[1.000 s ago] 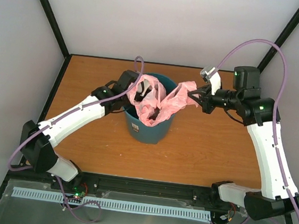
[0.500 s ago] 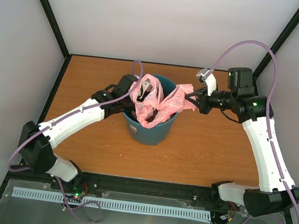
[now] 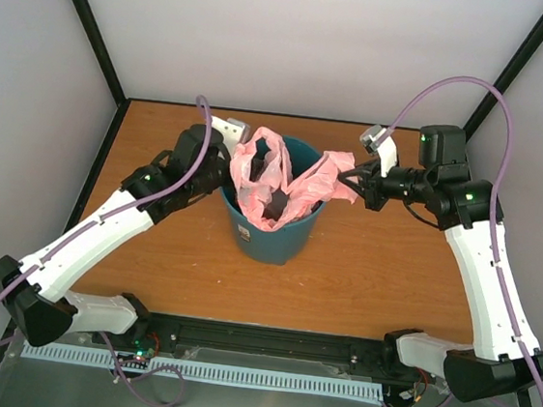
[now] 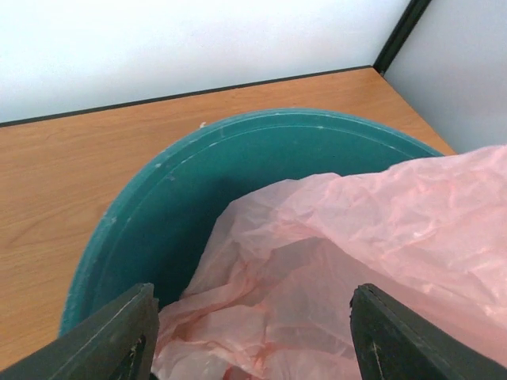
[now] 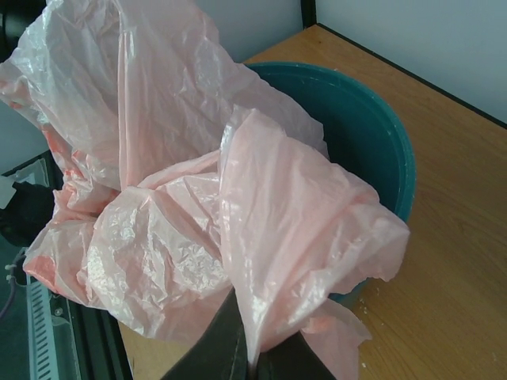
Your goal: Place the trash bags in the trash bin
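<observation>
Right now I see the bin (image 3: 270, 240) standing upright near the middle of the worktop (image 3: 391, 265), between the two arms. The bag (image 3: 278, 190) is only partly in. Its crumpled middle sags down inside the bin, one bunched lobe stands up above the left part of the rim, and another stretch runs out over the right part of the rim, where it hangs in the air. The right end effector (image 5: 247, 360) has its jaws pressed together on that outer stretch, pinching a gathered fold of the thin pink plastic. From the right wrist camera the film fans up and away from the pinch toward the bin's mouth. The left end effector (image 4: 252, 324) sits at the left side of the bin, just outside and above the rim, with its jaws spread wide. In the left wrist camera each dark finger (image 4: 119, 336) shows at a bottom corner of the picture, with pink plastic and the bin's inner wall lying in the gap between them. I cannot tell whether either finger touches the bag, but nothing is clamped there. From above, the far inner wall of the bin shows uncovered behind the bag.
</observation>
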`<state>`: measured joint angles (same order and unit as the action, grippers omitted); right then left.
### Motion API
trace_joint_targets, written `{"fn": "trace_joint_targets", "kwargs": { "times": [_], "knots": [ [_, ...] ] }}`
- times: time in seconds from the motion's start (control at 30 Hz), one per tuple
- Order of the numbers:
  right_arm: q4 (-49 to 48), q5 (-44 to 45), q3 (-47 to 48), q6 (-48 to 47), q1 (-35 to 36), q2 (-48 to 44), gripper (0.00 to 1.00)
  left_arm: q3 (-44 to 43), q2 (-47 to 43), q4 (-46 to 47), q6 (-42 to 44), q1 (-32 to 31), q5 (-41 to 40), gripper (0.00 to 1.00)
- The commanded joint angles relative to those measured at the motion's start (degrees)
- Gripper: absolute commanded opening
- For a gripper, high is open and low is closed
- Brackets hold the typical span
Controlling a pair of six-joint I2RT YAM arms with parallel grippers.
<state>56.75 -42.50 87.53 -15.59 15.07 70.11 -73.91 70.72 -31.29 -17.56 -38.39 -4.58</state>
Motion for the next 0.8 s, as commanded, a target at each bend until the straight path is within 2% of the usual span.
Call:
{"fn": "trace_joint_targets", "kwargs": {
  "times": [0.0, 0.17, 0.33, 0.43, 0.57, 0.77],
  "knots": [
    [-0.8, -0.7, -0.7, -0.3, -0.2, -1.7, 0.03, -3.6, -3.4, -3.2, -1.8, 0.6, -3.0, 0.68],
    [-0.8, -0.3, -1.1, -0.2, -0.2, -3.1, 0.03, -3.7, -8.9, -6.1, -2.1, 0.6, -5.3, 0.70],
    [-0.7, 0.6, -1.4, -0.5, -0.2, -4.6, 0.03, 1.3, -16.4, -9.6, -2.8, 0.6, -3.8, 0.71],
    [-0.4, 0.9, -1.1, -0.4, -0.2, -4.7, 0.03, 3.8, -20.2, -10.9, -1.6, 0.6, -0.6, 0.71],
    [0.0, 1.7, -0.8, -0.4, -0.2, -4.5, 0.03, 5.5, -23.1, -13.7, 0.6, 0.6, 8.4, 0.72],
    [-0.1, 2.0, -1.0, -0.6, -0.2, -4.5, 0.03, 7.8, -26.2, -17.5, 0.4, 0.6, 6.5, 0.72]
  ]
}}
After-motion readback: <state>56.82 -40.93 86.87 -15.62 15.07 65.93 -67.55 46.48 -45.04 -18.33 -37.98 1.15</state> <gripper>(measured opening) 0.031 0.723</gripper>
